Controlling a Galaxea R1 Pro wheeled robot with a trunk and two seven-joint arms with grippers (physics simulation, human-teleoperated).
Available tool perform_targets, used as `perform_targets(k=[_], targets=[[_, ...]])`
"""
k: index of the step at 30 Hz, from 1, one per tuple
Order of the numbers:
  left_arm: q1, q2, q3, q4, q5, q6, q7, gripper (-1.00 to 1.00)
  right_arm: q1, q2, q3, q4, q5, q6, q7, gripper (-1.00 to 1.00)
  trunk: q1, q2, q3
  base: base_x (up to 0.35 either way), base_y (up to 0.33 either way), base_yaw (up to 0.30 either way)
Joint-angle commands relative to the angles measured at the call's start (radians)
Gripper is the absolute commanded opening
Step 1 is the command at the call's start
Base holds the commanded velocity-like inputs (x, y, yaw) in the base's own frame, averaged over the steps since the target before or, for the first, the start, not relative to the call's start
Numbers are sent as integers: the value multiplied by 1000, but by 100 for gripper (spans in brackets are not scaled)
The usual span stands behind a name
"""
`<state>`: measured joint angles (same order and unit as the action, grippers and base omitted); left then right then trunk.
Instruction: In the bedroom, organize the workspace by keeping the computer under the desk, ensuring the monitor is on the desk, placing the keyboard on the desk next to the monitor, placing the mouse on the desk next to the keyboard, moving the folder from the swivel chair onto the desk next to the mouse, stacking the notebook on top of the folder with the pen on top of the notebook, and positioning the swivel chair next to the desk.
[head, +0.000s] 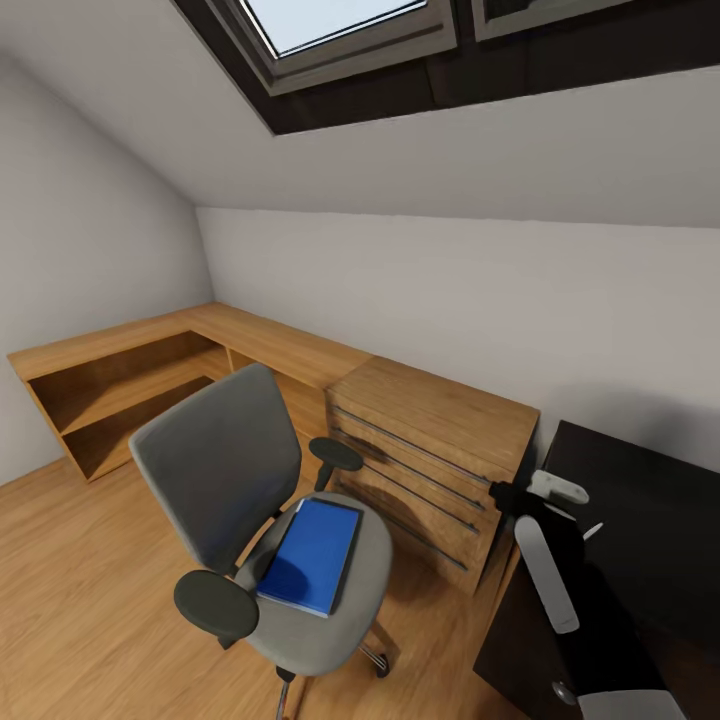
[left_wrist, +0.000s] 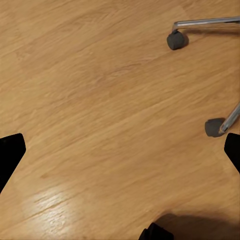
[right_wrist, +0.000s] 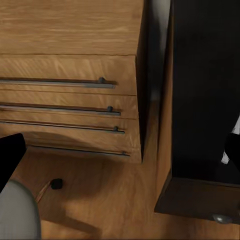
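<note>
The swivel chair (head: 262, 520) stands on the wooden floor (head: 70, 600) in the near middle of the room, its grey backrest on the left and its seat toward the right. The blue folder (head: 312, 555) lies flat on the seat, between the two black armrests, and nothing is on top of it. Just right of the chair, and a little farther, stands the light wooden drawer chest (head: 430, 455) with four long metal handles; all its drawers are closed. Behind the chair, a low wooden shelf unit (head: 130, 380) runs along the far and left walls, and its open compartments look empty. At the near right is the black top of the desk (head: 650, 530), close beside the chest with a narrow gap between them. The right arm (head: 545, 565), white and black, reaches over the near left edge of the desk.

In the left wrist view, the left gripper (left_wrist: 120, 150) has its two dark fingers far apart at the picture's edges and holds nothing; below it are bare floor and two casters (left_wrist: 176, 40) of the chair on chrome legs. In the right wrist view, the right gripper (right_wrist: 120, 155) is also spread wide and empty, over the gap between the chest and the black desk.
</note>
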<state>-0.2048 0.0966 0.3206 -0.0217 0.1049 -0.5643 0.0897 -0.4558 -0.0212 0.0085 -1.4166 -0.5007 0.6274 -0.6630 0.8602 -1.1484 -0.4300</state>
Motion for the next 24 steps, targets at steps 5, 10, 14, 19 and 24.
perform_targets(k=[5, 10, 14, 19, 24], targets=[[-1, 0, -8, 1, 10, -3, 1, 100, 17, 9, 1, -30, -8, 3, -10, 100, 0, -1, -1, 0, 0, 54], [-1, 1, -8, 1, 11, -3, 1, 100, 25, 12, 13, -36, -7, 2, -11, 100, 0, -1, -1, 0, 0, 198], [-1, 1, -8, 1, 10, -2, 1, 100, 28, 13, 32, -37, -6, 2, -12, 100, 0, -1, -1, 0, 0, 257], [-1, 0, -8, 0, 10, 1, 1, 100, 30, 13, 48, -37, -6, 0, -11, 100, 0, -1, -1, 0, 0, 271], [-1, 1, -8, 0, 11, 1, 1, 100, 31, 13, 56, -36, -5, -1, -11, 100, 0, -1, -1, 0, 0, 274]])
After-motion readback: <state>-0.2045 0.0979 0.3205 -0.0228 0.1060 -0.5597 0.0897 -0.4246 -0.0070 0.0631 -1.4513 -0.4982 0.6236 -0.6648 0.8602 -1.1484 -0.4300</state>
